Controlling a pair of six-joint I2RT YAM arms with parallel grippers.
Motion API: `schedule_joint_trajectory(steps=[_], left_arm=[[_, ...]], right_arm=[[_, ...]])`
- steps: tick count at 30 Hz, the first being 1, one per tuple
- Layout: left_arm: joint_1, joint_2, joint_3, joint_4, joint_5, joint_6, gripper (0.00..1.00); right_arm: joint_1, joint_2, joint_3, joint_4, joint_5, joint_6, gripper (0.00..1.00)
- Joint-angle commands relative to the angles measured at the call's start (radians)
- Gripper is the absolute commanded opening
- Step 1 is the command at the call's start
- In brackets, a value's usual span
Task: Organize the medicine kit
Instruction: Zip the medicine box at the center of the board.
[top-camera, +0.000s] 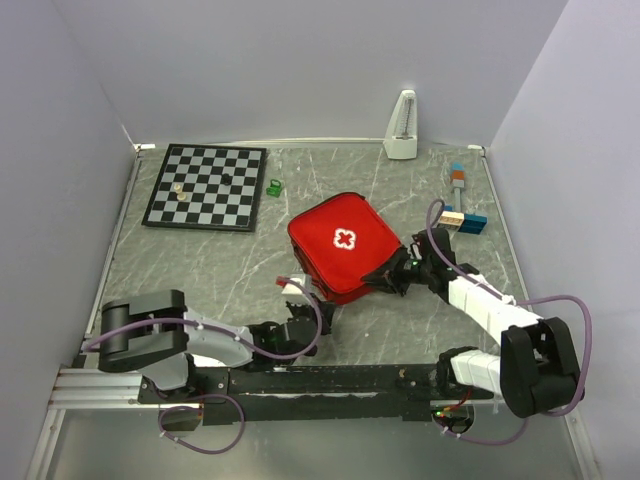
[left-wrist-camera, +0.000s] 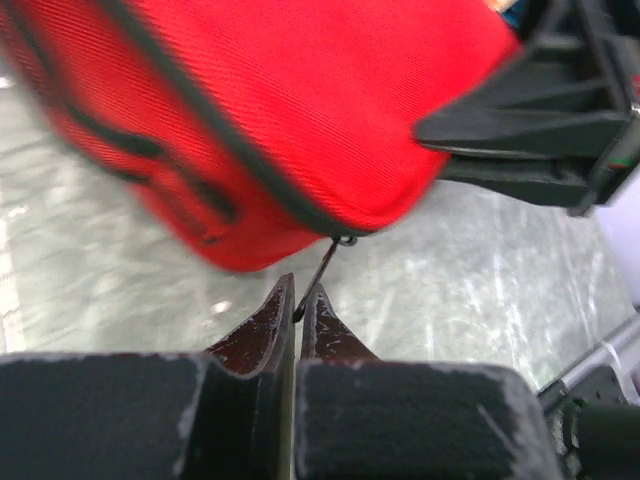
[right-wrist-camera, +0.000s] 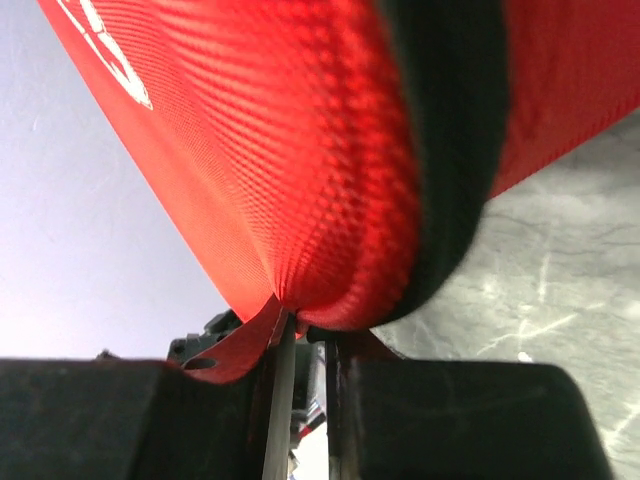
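Observation:
The medicine kit (top-camera: 340, 243) is a red zipped case with a white cross, lying closed in the middle of the table. My left gripper (top-camera: 308, 298) is at its near left corner. In the left wrist view the left gripper (left-wrist-camera: 298, 292) is shut on the thin black zipper pull (left-wrist-camera: 322, 270) hanging from the kit (left-wrist-camera: 280, 110). My right gripper (top-camera: 395, 275) is at the kit's near right edge. In the right wrist view the right gripper (right-wrist-camera: 308, 335) is nearly shut, with the kit's red fabric edge between its fingers. The red kit is reflected on the left finger.
A black-and-white chessboard (top-camera: 205, 186) with small pieces lies at the back left, a small green thing (top-camera: 272, 186) beside it. A white metronome-shaped object (top-camera: 402, 127) stands at the back wall. Coloured blocks (top-camera: 462, 215) lie at the right. Walls close three sides.

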Motion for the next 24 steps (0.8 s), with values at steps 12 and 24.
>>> schedule_joint_trajectory(steps=[12, 24], left_arm=[[0.041, -0.118, -0.127, -0.457, -0.329, -0.350, 0.01], [0.262, -0.106, -0.106, -0.330, -0.210, -0.209, 0.01]], right_arm=[[-0.087, -0.072, 0.014, -0.115, 0.141, -0.197, 0.00], [-0.092, -0.045, 0.089, -0.222, 0.182, -0.400, 0.00]])
